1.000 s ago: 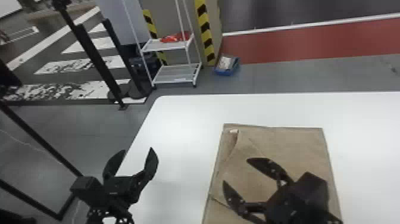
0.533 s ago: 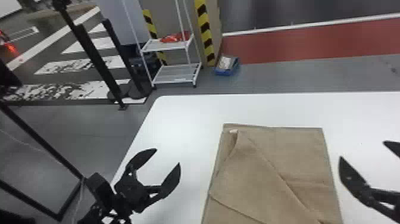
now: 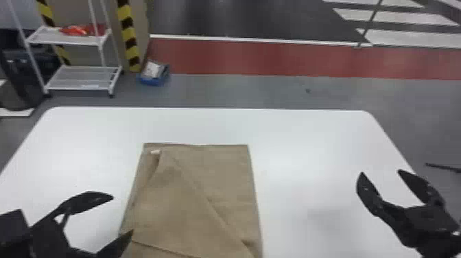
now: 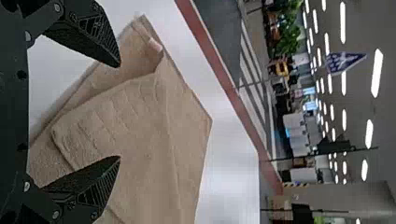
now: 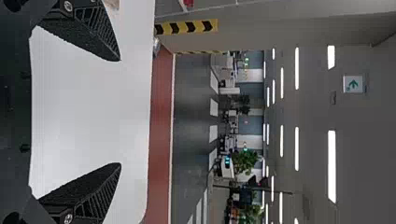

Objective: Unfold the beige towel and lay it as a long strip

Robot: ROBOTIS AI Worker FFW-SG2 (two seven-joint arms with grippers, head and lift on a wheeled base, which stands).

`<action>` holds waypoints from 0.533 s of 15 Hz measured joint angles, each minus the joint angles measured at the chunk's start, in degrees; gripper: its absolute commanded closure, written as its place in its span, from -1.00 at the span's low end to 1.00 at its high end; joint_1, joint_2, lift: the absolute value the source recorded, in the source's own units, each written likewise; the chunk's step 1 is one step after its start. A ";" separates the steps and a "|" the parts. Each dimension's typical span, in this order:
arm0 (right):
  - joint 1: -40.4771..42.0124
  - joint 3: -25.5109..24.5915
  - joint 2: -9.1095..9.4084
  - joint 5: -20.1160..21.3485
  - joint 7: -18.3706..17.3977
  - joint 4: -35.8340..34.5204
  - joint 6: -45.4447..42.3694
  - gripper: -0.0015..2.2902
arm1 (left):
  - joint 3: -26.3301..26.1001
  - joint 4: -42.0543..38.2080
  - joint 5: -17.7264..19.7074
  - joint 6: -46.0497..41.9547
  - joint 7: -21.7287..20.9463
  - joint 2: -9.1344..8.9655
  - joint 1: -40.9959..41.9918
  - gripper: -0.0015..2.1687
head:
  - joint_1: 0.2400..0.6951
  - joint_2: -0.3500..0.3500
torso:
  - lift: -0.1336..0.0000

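1. My left gripper (image 3: 122,214) is spread wide, with a broad gap between its two black fingers and nothing pinched in it. In the head view it sits at the left edge of the towel (image 3: 192,206), one fingertip overlapping the cloth from that angle. I cannot tell whether it touches.
2. My right gripper (image 3: 380,172) is spread wide too and holds nothing. I have it well apart from the towel, by the right side of the white surface (image 3: 308,133).
3. The beige towel lies flat on the surface between the two grippers, nearer the left one. It is folded in layers, with a slanting fold across the top and a small white label (image 3: 155,151) near its far left corner.
4. The left wrist view gives me the cloth close up: I can make out its rows of creases and the loose layer lifting a little beside the label. The head view is too coarse for me to read those creases.
5. From the head view I also get the white rack (image 3: 82,79) and a blue box (image 3: 154,80) on the floor beyond the surface, while the right wrist view gives me a green arrow sign (image 5: 353,84) high up.
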 measured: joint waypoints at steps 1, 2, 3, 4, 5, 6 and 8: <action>-0.07 -1.81 0.01 -1.54 0.00 0.34 0.45 -0.93 | -1.73 -1.05 -2.47 1.37 -1.35 0.35 0.03 -0.81 | 1.00 -0.76 | -0.66; -0.14 -3.47 0.01 -3.14 0.04 0.66 1.04 -0.93 | -3.68 -2.12 -5.89 2.39 -2.79 0.92 0.05 -0.80 | 1.00 -0.85 | -0.66; -0.25 -4.55 0.01 -4.36 0.07 0.97 1.57 -0.93 | -5.34 -2.82 -9.43 3.30 -3.93 1.54 0.03 -0.80 | 1.00 -0.99 | -0.66; -0.42 -5.06 0.01 -5.14 0.08 1.27 1.89 -0.93 | -6.30 -3.22 -11.95 4.00 -4.56 2.01 -0.09 -0.80 | 1.00 -1.00 | -0.66; -0.65 -5.31 0.02 -5.69 0.09 1.59 2.16 -0.93 | -6.83 -3.57 -14.17 4.48 -4.96 2.45 -0.26 -0.80 | 1.00 -1.00 | -0.66; -0.83 -5.39 0.02 -5.94 0.09 1.82 2.28 -0.93 | -7.01 -3.73 -15.84 4.66 -5.15 2.84 -0.53 -0.77 | 1.00 -1.00 | -0.66; -1.23 -5.42 0.02 -6.46 0.21 2.31 2.43 -0.93 | -7.11 -3.49 -17.72 4.77 -3.65 3.23 -1.13 -0.73 | 1.00 -0.97 | -0.66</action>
